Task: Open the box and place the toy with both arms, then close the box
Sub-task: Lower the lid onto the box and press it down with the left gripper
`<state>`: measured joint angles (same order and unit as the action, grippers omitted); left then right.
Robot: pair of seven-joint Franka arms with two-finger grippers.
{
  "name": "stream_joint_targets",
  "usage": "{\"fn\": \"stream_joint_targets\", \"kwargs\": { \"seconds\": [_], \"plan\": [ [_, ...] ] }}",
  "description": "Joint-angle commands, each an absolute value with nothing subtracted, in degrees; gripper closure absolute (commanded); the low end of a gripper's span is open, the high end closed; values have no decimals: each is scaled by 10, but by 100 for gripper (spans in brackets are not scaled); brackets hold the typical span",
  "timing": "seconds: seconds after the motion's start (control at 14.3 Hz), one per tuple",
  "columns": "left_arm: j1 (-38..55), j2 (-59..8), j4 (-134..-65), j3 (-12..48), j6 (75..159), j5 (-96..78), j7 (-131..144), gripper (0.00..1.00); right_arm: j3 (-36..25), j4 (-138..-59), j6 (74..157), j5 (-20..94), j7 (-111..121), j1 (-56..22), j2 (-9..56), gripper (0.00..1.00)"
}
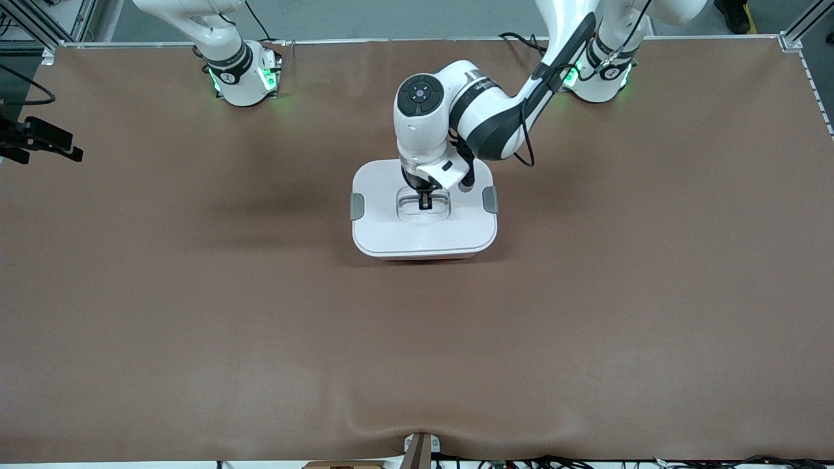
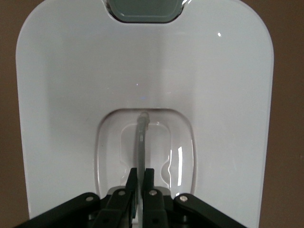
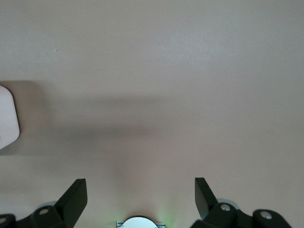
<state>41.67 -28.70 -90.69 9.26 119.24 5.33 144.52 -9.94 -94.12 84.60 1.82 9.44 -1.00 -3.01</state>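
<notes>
Front view: the box (image 1: 425, 218) sits at the middle of the table (image 1: 195, 293), its lid (image 1: 391, 228) on. The left gripper (image 1: 425, 200) is down in the recessed top, fingers together on the handle (image 1: 424, 207). No toy is visible. The right arm waits at 9 o'clock from the box.

Left wrist view: the fingers (image 2: 130, 183) pinch the thin handle (image 2: 141, 142); a grey clip (image 2: 145, 10) shows at 12 o'clock. If the clips are latched, I think a lift may raise the whole box, or the thin handle may slip out.

Right wrist view: the right gripper (image 3: 140, 195) hangs over bare table, fingers wide apart, with a corner of the lid (image 3: 7, 116) at 9 o'clock.
</notes>
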Motion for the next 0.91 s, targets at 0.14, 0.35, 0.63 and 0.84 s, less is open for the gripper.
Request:
{"fn": "stream_joint_targets", "kwargs": {
  "seconds": [0.14,0.35,0.63,0.84],
  "plan": [
    [423,-287,-921,91,1198,69,1448,100,-95,-942,844,12,105,0,-33,0],
    [418,-283,-910,92,1191,69,1448,67,-95,-942,844,12,106,0,-33,0],
    [415,-279,-889,91,1189,62,1448,0,-95,-942,844,13,112,3,-33,0],
    [414,-275,-875,89,1188,67,1444,0,-95,-942,844,13,113,4,-33,0]
  ]
}}
